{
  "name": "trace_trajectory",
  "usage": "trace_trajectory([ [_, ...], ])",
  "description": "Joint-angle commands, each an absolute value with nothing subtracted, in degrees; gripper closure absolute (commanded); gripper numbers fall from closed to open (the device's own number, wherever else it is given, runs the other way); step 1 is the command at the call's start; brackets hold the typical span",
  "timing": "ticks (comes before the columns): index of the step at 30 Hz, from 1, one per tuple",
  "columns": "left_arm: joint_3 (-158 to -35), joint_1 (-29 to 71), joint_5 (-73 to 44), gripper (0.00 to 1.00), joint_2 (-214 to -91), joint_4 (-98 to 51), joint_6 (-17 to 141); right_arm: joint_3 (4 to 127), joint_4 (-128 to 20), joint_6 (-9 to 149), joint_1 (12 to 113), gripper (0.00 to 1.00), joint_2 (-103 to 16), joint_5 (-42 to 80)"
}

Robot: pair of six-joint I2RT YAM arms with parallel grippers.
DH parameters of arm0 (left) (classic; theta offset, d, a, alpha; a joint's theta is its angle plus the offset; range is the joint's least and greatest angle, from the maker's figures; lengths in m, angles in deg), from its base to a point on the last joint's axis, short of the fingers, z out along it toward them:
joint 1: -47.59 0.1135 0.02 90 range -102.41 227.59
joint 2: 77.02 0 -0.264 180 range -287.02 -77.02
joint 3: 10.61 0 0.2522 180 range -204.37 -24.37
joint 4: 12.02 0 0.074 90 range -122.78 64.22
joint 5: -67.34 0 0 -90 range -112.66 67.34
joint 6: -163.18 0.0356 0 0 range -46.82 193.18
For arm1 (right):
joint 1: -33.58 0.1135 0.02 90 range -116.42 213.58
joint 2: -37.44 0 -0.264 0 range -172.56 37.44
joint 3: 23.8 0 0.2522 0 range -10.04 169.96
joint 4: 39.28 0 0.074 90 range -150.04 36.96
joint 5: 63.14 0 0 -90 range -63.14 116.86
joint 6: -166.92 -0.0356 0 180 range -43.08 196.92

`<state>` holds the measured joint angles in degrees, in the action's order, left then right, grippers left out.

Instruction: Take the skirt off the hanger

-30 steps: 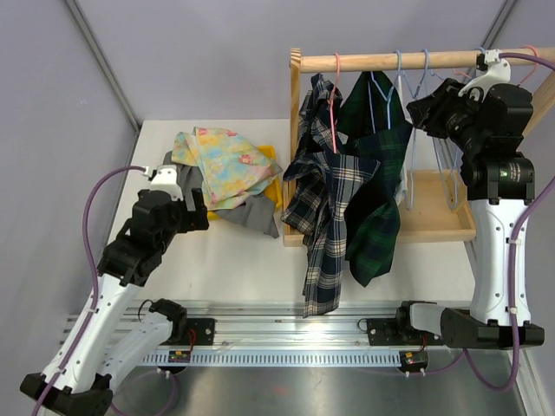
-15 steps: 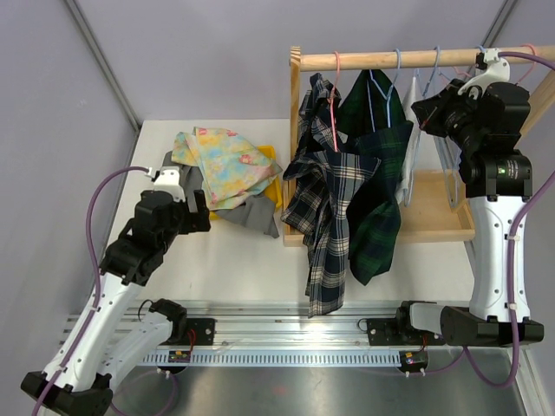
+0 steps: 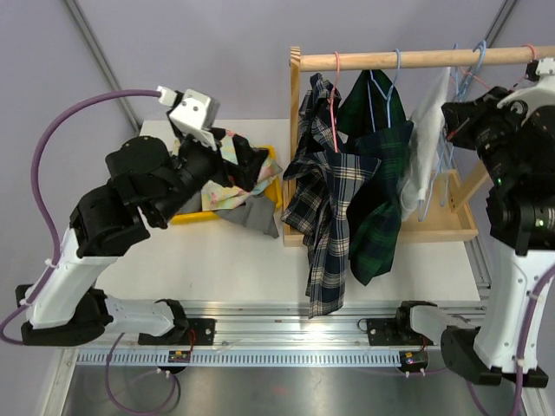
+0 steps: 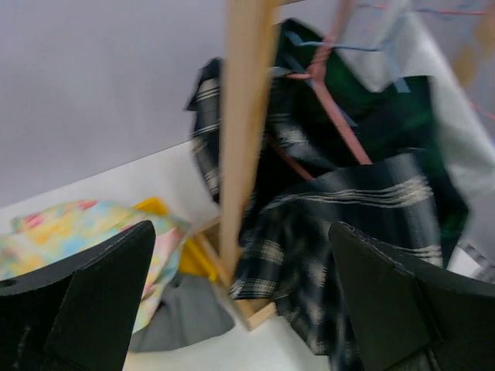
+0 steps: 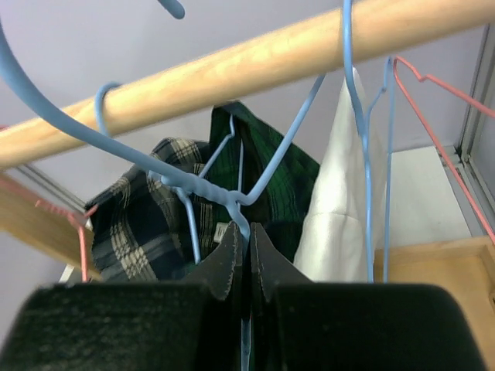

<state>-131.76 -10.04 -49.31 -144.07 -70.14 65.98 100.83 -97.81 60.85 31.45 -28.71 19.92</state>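
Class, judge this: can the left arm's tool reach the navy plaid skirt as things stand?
Probably yes. The open left tool faces the navy plaid skirt, which hangs uncovered in front; only the rack's wooden post stands partly between them, so it would pass beside that.

Left gripper (image 4: 240, 239) spread wide, slightly blurred scene beyond.
Wooden post (image 4: 246, 131) centre; plaid skirt (image 4: 348, 224) hangs right of it under a pink hanger (image 4: 334, 104); floral cloth (image 4: 62, 232) lies left.

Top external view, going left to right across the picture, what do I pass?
Left arm → wooden rack post → navy plaid skirt → green plaid skirt → white garment → right arm.
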Motion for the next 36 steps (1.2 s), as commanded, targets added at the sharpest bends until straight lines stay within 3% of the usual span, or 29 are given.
trace_trajectory([
  [1, -137.74, -19.19, -48.78, 0.01, -149.08, -70.88, 70.97, 99.65, -99.62, 61.72, 31.38, 1.0, -22.69, 20.79],
  [8, -125.91, -37.91, -42.0, 0.01, -154.1, -54.11, 75.64, 100.61, -107.34, 61.29, 31.38, 1.0, -14.95, 19.39],
  [14, -112.1, -42.06, -37.52, 0.01, -155.94, -34.59, 73.53, 100.62, -109.9, 55.84, 31.38, 1.0, -10.2, 14.03],
  [17, -111.46, -42.59, -36.02, 0.01, -158.84, -28.52, 73.44, 99.65, -110.43, 53.81, 31.38, 1.0, -8.53, 11.48],
  [26, -116.38, -43.2, -28.82, 0.01, -166.76, -26.4, 70.11, 99.3, -111.58, 52.75, 31.38, 1.0, -7.64, 9.28],
  [34, -113.85, -46.19, -29.77, 0.01, -164.48, -28.6, 70.89, 100.88, -111.14, 52.32, 31.38, 1.0, -8.79, 8.84],
  [36, -112.7, -46.11, -29.52, 0.05, -163.86, -27.81, 70.72, 101.14, -110.96, 52.14, 31.38, 1.0, -8.87, 8.75],
])
